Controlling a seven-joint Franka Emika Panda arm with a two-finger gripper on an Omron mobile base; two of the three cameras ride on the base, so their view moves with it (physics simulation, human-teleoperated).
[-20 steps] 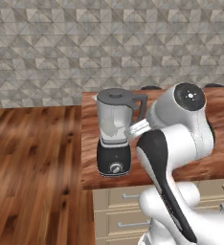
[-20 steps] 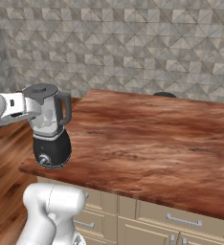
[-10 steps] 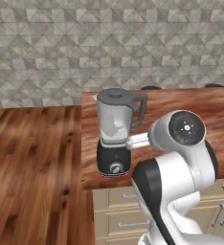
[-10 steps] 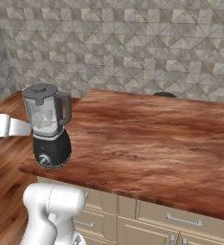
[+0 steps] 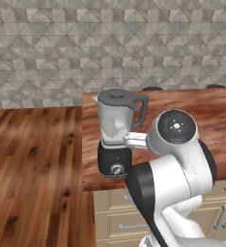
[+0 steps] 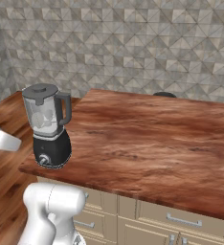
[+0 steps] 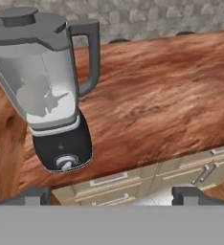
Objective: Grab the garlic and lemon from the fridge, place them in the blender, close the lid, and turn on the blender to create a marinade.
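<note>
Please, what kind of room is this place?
Most likely a kitchen: a blender stands on a wooden counter, with drawers below and a tiled wall behind.

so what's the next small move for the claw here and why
Probably bring the claw down and left toward the silver knob on the blender base. The lid already sits on the jar, pale contents show inside, and the claw hangs open and empty in front of the counter edge, touching nothing, so turning the knob looks like what remains.
</note>
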